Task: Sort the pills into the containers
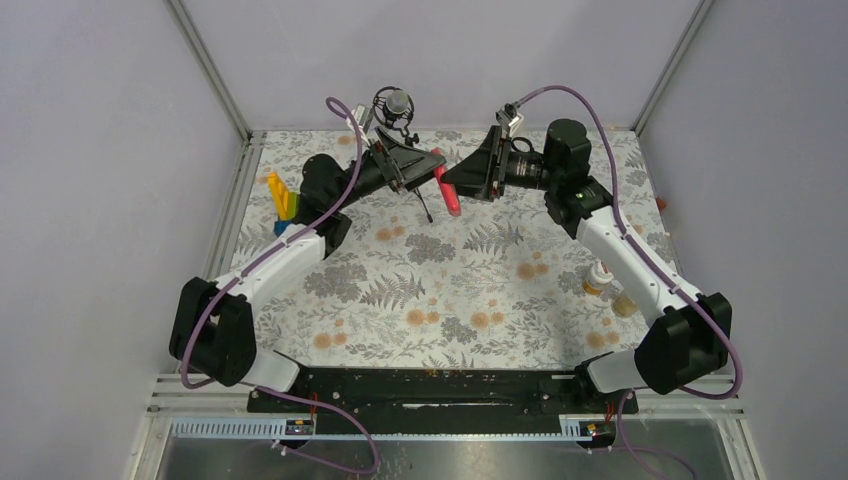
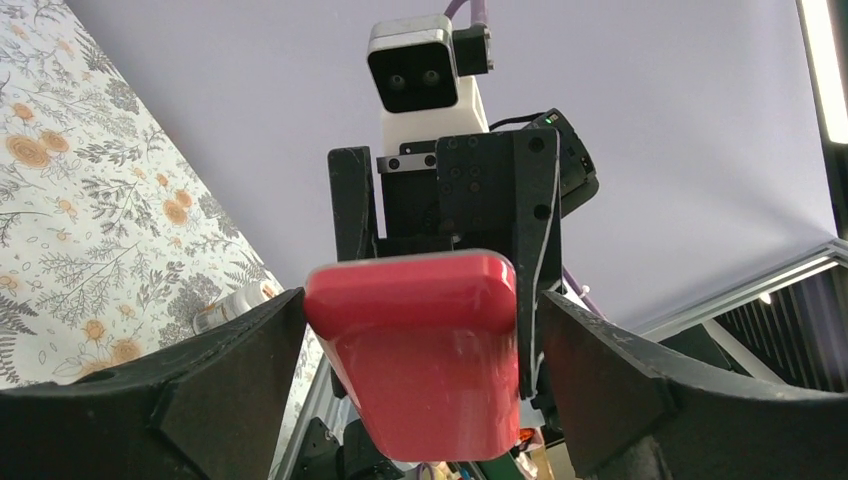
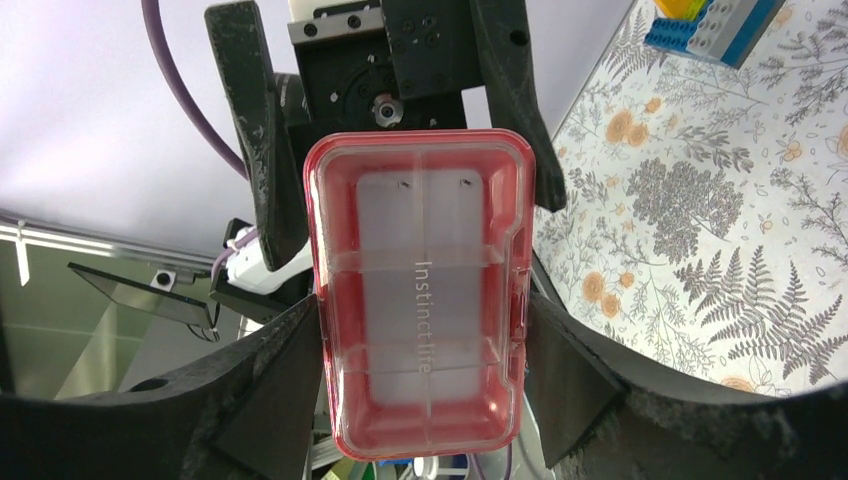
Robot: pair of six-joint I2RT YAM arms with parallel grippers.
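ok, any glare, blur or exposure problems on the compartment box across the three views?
Top external: light is soft and even, the compartment box is small and seen edge-on, with no glare. Left wrist: the light strip is blown out at top right, there is a sheen along the box's top edge, and the camera's own fingers are dark and soft. Right wrist: the clear lid is sharp, its lettering readable, reflections faint; the floral cloth is in focus.

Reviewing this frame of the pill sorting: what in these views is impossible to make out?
Pills: none discernible; overhead they would be too small, and the left wrist view shows only the opaque underside of the box.
Bottles: contents too small to tell overhead.
Left gripper: whether its fingers touch the box; the box hides the contact in both wrist views.
Toy block: cut off by the top edge in the right wrist view.
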